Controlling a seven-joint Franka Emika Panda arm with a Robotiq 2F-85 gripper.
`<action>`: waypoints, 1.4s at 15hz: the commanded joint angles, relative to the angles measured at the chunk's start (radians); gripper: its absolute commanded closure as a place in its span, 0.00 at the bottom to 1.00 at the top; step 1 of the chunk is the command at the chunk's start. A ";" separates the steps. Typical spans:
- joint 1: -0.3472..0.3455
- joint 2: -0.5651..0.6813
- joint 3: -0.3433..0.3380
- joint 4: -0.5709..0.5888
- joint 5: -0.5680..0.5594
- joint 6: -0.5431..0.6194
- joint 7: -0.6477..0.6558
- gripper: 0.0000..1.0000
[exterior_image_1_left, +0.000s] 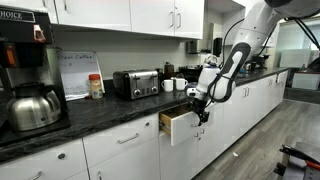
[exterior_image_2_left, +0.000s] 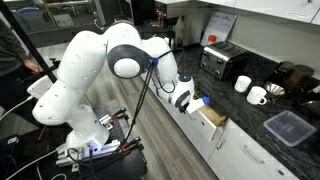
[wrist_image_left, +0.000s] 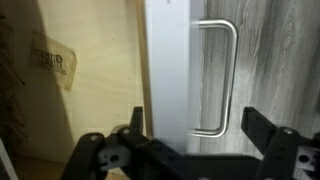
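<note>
Wrist view — the gripper (wrist_image_left: 195, 128) spread wide, holding nothing, its fingers (wrist_image_left: 137, 122) straddling the edge of the part-open drawer (wrist_image_left: 168, 60), whose handle (wrist_image_left: 220, 78) — long axis running straight away from them — lies just ahead, between them.

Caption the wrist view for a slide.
Open gripper straddling the white front and metal handle of a pulled-out wooden drawer.
</note>
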 joint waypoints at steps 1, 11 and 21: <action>-0.010 -0.021 0.014 -0.019 0.117 -0.069 -0.108 0.00; 0.000 -0.120 0.029 -0.117 0.399 -0.190 -0.248 0.00; 0.024 -0.203 0.022 -0.159 0.608 -0.379 -0.364 0.00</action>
